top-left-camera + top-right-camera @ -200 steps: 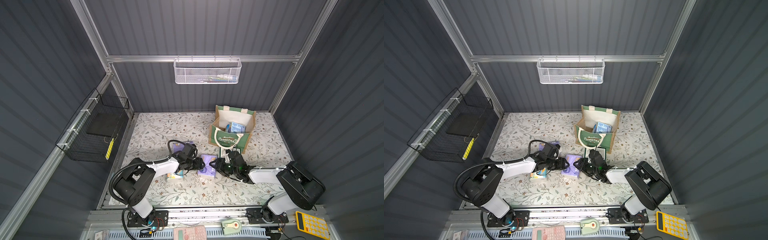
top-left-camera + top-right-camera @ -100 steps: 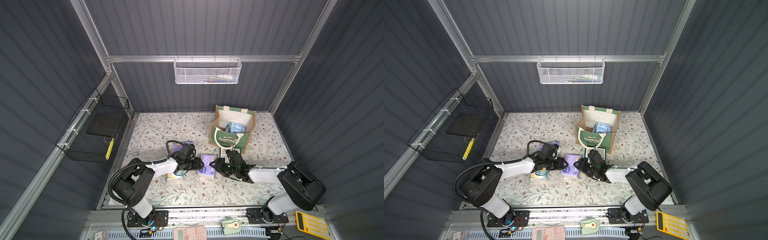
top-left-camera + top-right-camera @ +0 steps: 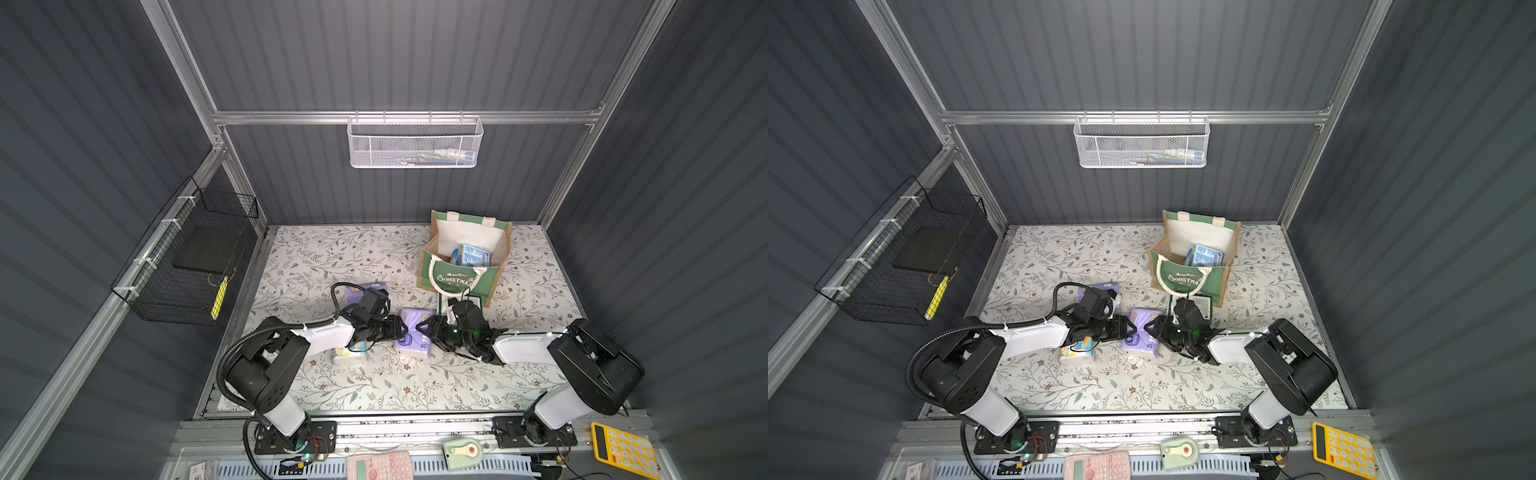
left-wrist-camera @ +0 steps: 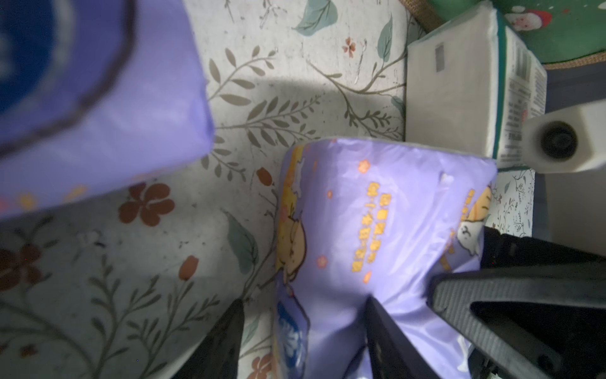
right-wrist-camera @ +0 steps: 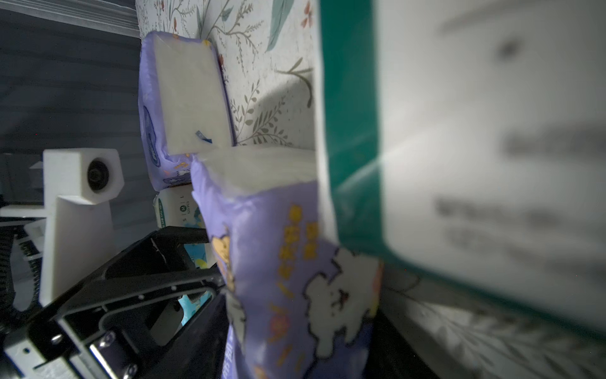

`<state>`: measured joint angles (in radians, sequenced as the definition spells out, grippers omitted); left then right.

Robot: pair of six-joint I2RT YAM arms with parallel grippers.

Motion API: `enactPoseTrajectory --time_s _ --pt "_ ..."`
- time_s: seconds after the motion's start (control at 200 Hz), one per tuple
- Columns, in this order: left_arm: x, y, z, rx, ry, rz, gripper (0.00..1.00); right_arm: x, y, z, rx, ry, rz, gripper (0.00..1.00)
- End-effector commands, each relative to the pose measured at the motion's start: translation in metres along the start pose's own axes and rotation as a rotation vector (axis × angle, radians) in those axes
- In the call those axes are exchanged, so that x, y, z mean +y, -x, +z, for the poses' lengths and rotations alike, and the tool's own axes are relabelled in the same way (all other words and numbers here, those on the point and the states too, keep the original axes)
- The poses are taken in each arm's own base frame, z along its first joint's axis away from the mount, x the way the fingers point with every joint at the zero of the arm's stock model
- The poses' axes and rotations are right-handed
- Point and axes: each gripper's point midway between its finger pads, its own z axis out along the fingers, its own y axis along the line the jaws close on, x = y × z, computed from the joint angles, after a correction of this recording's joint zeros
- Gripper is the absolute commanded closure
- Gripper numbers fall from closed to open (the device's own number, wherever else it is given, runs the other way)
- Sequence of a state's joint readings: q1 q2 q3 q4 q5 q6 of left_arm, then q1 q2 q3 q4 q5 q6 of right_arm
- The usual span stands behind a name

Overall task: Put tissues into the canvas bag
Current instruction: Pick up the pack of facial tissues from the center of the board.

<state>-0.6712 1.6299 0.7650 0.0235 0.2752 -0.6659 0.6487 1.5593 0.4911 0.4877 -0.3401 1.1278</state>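
Blue packs [image 3: 471,255] in bag [image 3: 459,283]; four remain. Left hand [image 3: 400,328] clamps purple pack [image 3: 411,344]; right hand's [image 3: 424,328] grip unclear.

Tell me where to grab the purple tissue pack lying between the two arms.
Take the purple pack across its long sides at mid-length, likely from above: it lies broad face up, and its soft wrap dents where pressed, so a pinch should hold.

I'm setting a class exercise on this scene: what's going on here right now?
Both arms meet at one purple tissue pack: the left gripper pinches one long side, the right gripper is at the opposite long side, grip unclear. The canvas bag stands behind, with a light blue pack inside. Other packs lie on the table.
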Motion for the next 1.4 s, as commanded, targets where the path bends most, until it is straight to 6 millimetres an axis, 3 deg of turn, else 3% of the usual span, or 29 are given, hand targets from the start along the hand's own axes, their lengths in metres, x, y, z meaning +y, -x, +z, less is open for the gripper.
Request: enactPoseTrajectory --time_s 0.0,0.425,0.726,1.166,1.396 --pt "0.046 -0.035 0.006 0.104 0.142 -0.072 0.41 0.040 0.001 -0.001 0.007 0.117 -0.039 0.42" --pt "0.010 -0.009 -0.007 0.004 0.012 -0.050 0.27 0.070 0.009 -0.009 -0.005 0.160 -0.103 0.65" --pt "-0.012 0.022 -0.032 -0.105 -0.007 -0.016 0.00 0.080 0.014 -0.017 -0.023 0.155 -0.131 0.69" --pt "-0.033 0.072 -0.101 -0.325 0.083 0.098 0.00 0.103 0.015 -0.037 -0.025 0.174 -0.178 0.70" --pt "-0.028 0.094 -0.134 -0.410 0.162 0.125 0.00 0.124 0.017 -0.058 -0.044 0.201 -0.206 0.70"
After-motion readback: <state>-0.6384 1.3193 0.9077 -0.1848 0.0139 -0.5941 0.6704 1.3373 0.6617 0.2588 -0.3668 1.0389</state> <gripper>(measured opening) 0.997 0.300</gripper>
